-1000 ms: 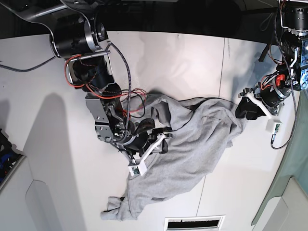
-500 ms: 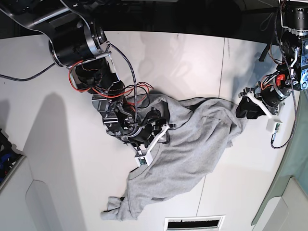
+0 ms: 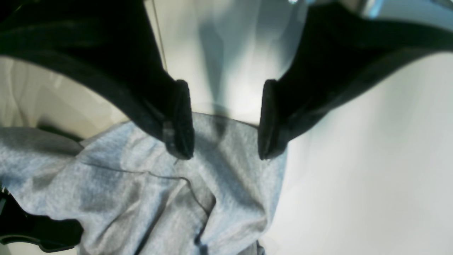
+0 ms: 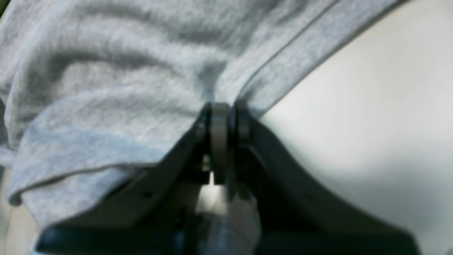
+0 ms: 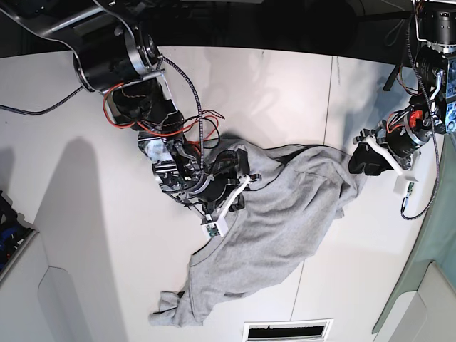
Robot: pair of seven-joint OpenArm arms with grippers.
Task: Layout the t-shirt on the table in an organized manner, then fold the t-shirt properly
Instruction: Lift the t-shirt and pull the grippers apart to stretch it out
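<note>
A green-grey cloth (image 5: pixel 443 221) hangs down the right edge of the base view, narrowing as it runs toward the lower corner, where a pale grey panel (image 5: pixel 427 310) sits against it. At the bottom centre lies a white-framed vent (image 5: pixel 288 330) with a long dark slot. Pale grey panels (image 5: pixel 43 299) with rounded corners fill the lower left. Just above them, at the left edge, a black-and-blue object (image 5: pixel 8 221) is partly cut off and too small to identify. A dark band (image 5: pixel 285 25) crosses the top.

t-shirt (image 5: pixel 278 214) lettering perhaps hidden underneath
</note>
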